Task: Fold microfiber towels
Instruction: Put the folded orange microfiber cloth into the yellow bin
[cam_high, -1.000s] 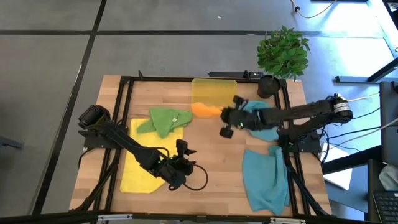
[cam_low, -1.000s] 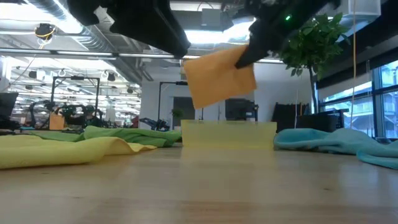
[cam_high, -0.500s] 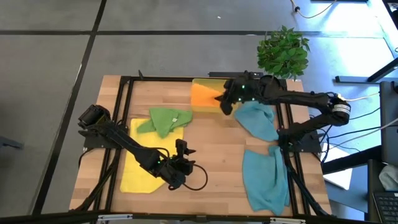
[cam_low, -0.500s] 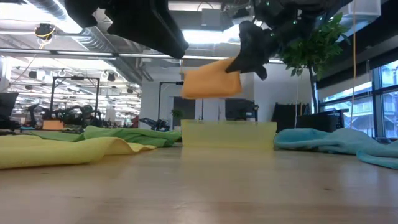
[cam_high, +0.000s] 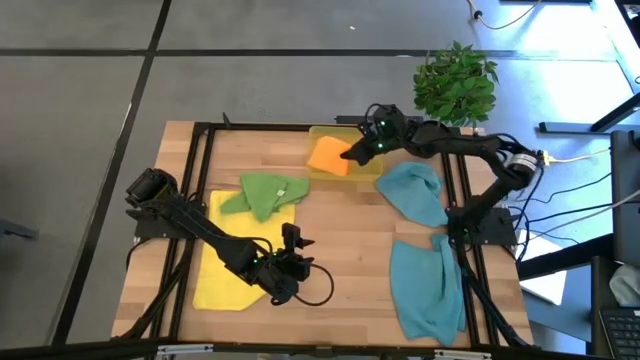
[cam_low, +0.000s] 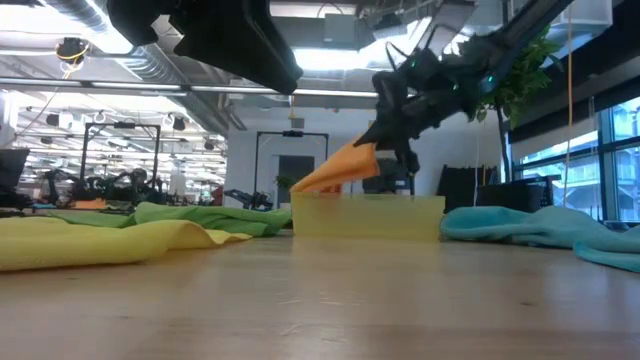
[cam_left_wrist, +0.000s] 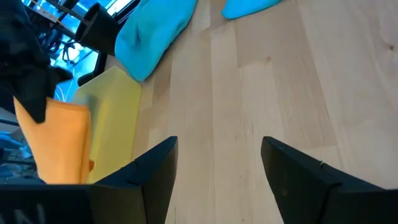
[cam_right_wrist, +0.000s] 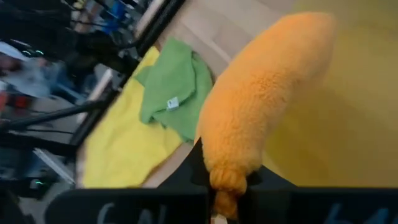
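Over the tray (cam_high: 362, 172), right gripper (cam_high: 352, 153) pinches the folded orange towel (cam_high: 327, 157); we'd lower it flat before releasing. Left gripper (cam_high: 292, 247) waits, fingers spread.

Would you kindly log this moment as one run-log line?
right gripper: shut on orange towel, over yellow tray | left gripper: open, idle above table | other towels unfolded

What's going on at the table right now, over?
Right gripper shut on orange towel, lowering it into yellow tray. Left gripper open, idle over the table. Nothing in the way.
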